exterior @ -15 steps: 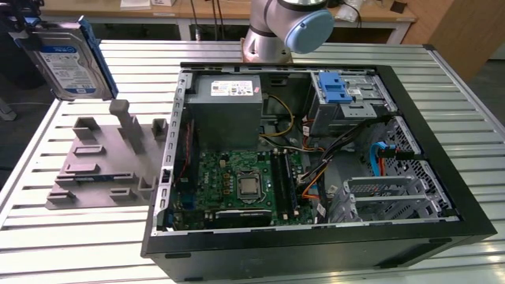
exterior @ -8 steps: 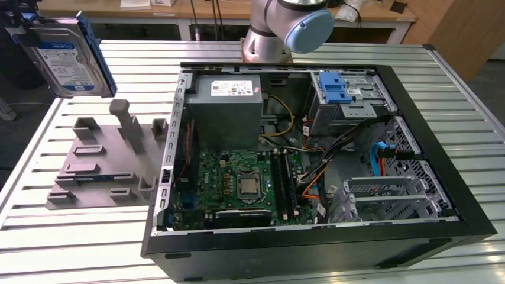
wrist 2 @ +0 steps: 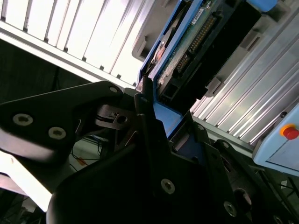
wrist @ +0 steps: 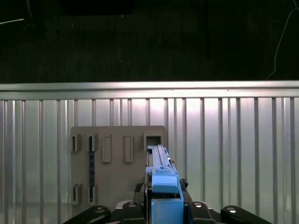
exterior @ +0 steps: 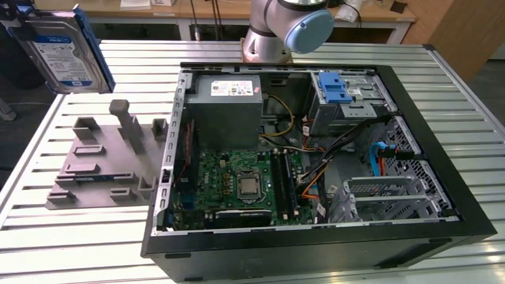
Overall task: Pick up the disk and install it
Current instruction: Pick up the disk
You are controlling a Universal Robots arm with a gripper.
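Scene at the moment of carry, listed by size.

**One slatted metal table** (exterior: 71, 248) bears everything else.

**One open computer case** (exterior: 316, 251) lies on its side near the table's middle. Inside it are one grey power-supply box (exterior: 229, 109), one green mainboard (exterior: 245, 180) and one blue latch tab (exterior: 335, 89) on the drive cage.

**One robot arm** (exterior: 280, 23) rises behind the case at the table's far edge.

**One grey fixture plate** (exterior: 87, 177) with several upright posts and slots sits on the table at the exterior view's left, just beside the case.

**One disk** (exterior: 59, 50) hangs upright in the air at the exterior view's upper left. Its labelled face is turned toward that camera. It is above the table, clear of the fixture plate and outside the case. The first wrist view shows it edge-on, its blue frame over the near edge of the plate.

**One gripper** (wrist 2: 170, 114), seen in the second wrist view, has two dark fingers (wrist 2: 145, 121). They are drawn in tight, one on each side of the disk's blue-framed end, grasping it. The connector edge of the disk juts beyond them.

**One light-blue box** (wrist 2: 275, 149) with a red button lies on the table in that same view.
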